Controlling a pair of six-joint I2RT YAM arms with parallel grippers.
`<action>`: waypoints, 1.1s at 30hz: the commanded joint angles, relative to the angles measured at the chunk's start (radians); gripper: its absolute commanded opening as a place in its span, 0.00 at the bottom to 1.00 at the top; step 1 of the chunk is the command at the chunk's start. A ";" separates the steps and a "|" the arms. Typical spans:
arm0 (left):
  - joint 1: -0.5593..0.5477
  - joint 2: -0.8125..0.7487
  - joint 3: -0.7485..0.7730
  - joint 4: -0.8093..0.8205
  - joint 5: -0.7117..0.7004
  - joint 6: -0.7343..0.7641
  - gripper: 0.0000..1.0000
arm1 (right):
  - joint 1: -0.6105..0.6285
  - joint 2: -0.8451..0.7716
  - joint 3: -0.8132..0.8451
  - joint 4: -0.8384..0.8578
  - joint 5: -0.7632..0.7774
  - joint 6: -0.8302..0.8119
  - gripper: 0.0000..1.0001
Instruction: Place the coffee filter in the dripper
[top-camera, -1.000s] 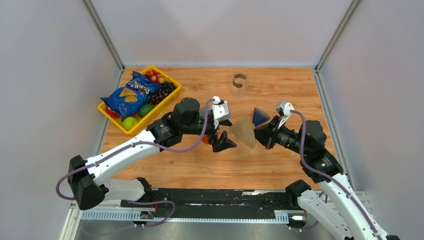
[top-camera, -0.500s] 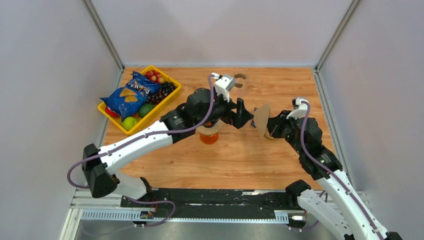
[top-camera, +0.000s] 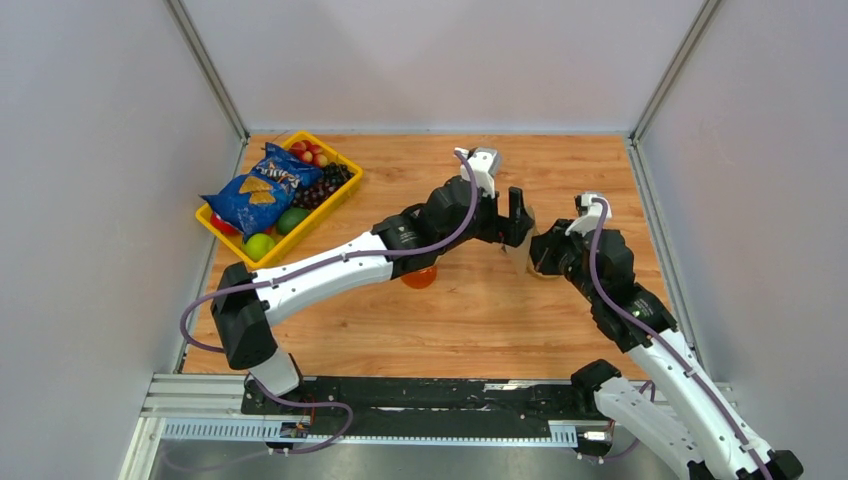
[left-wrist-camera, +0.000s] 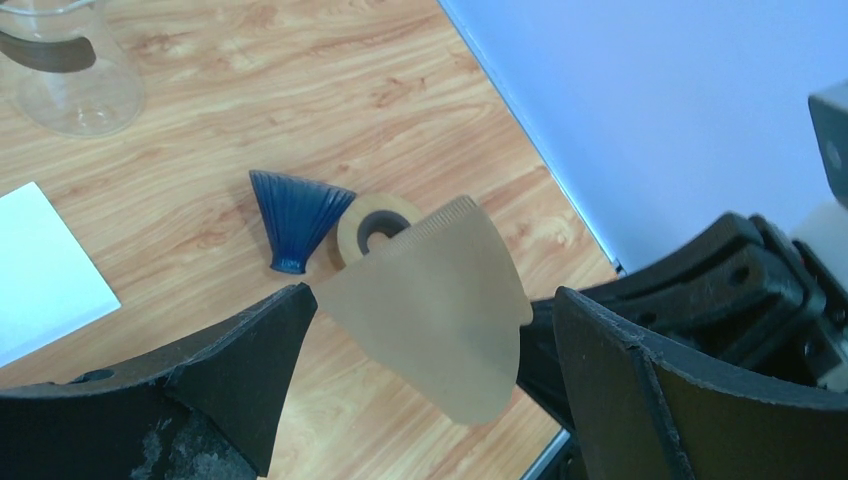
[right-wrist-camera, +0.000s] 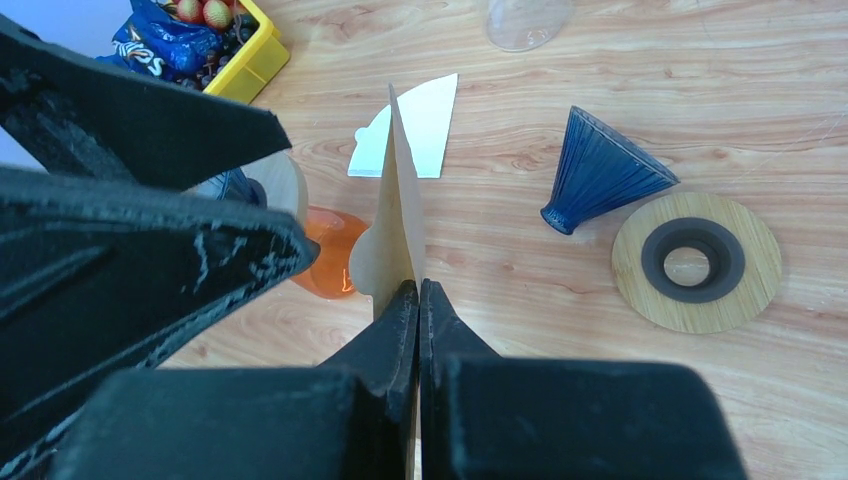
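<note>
Worktop: light wooden worktop enclosed by plain grey walls, with a yellow plastic tray of snacks and fruit at the far left.
Filter: tan paper coffee filter held up above the wood.
Right end effector: clamped on the filter's lower edge.
Left end effector: fingers apart, just short of the filter.
Dripper: blue ribbed cone dripper lying on its side beside a round wooden ring.
Elsewhere: clear glass carafe, white paper sheet.

Non-task items. Orange cup just left of the right fingers; glass carafe well beyond them; yellow tray, far left, holding blue chip bag and fruit.
</note>
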 joint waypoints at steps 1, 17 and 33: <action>-0.013 0.027 0.075 0.009 -0.059 -0.038 1.00 | 0.011 0.008 0.019 0.023 0.023 -0.012 0.00; -0.051 0.043 0.074 -0.072 -0.159 0.026 1.00 | 0.026 0.027 0.036 0.017 0.073 -0.023 0.00; -0.054 0.061 0.090 -0.174 -0.301 0.078 1.00 | 0.026 0.041 0.054 0.012 0.044 -0.039 0.00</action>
